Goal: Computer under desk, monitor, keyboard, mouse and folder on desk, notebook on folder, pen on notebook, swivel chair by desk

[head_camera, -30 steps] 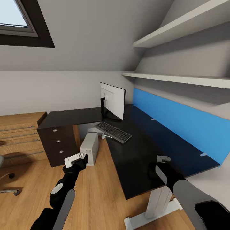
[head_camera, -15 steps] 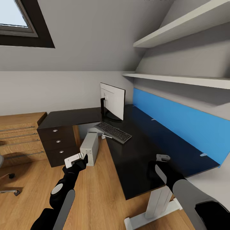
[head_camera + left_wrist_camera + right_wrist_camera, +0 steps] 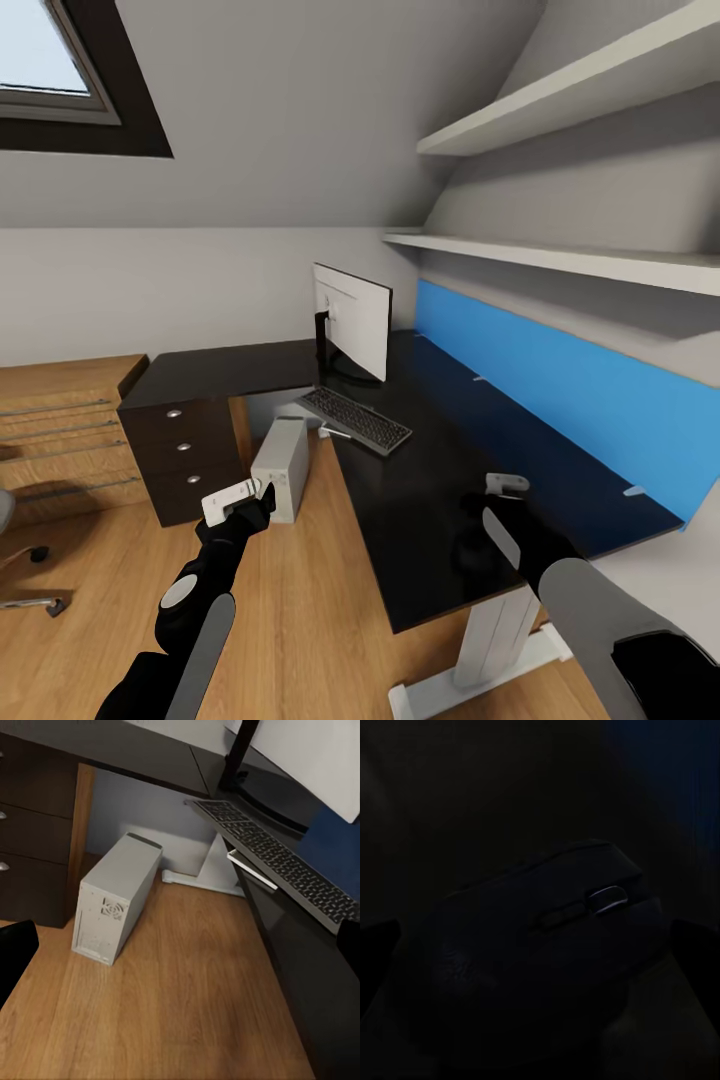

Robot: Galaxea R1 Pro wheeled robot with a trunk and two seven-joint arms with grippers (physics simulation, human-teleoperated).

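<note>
Change is slight: against the earlier head views the whole room sits a touch differently, so my head or base has moved. My right pincer (image 3: 505,485) has crept a little further in over the black bench (image 3: 430,470), towards the keyboard and monitor. My left pincer (image 3: 238,497) hangs much where it was over the wood floor (image 3: 300,610), its fingers spread wide. The mouse (image 3: 540,945) lies right in front of the right wrist camera, between my right fingers, which stand far apart at either side. It is too dark there to tell whether they press on it or only flank it. I judge I am carrying or nudging the mouse along the bench towards the keyboard (image 3: 356,417), which lies just in front of the monitor (image 3: 352,318), well apart from my right pincer, so that placement is not yet made. The computer (image 3: 280,468) stands upright on the floor beside the drawers (image 3: 185,450), at the edge of the bench's opening. The swivel chair (image 3: 20,590) is far off to my left. No brand, label or writing can be read anywhere; the computer's rear shows only a vent grille.
</note>
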